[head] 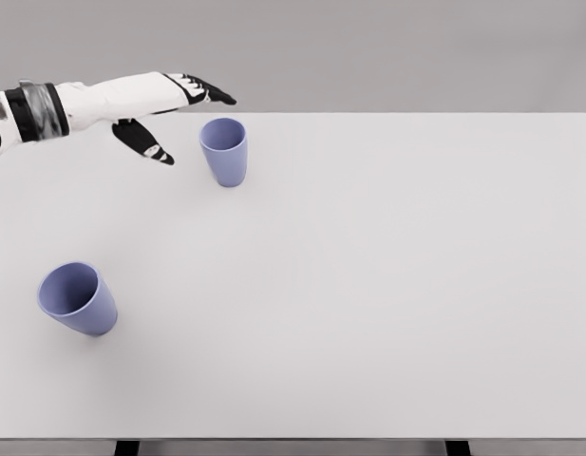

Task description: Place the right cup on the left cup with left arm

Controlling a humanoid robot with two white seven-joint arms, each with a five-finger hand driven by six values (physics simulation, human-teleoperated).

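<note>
Two blue-violet cups stand upright on the white table point(368, 285). One cup point(224, 150) is at the back, left of the middle. The other cup point(77, 297) stands near the front left, its mouth open toward the camera. My left hand point(179, 119) reaches in from the left edge at the back, just left of the far cup. Its fingers point(209, 91) are stretched out over the table's back edge and its thumb points down; it holds nothing and does not touch the cup. The right arm does not show.
The table's front edge runs along the bottom of the picture, with dark legs point(127, 447) below it. A plain grey wall lies behind the table.
</note>
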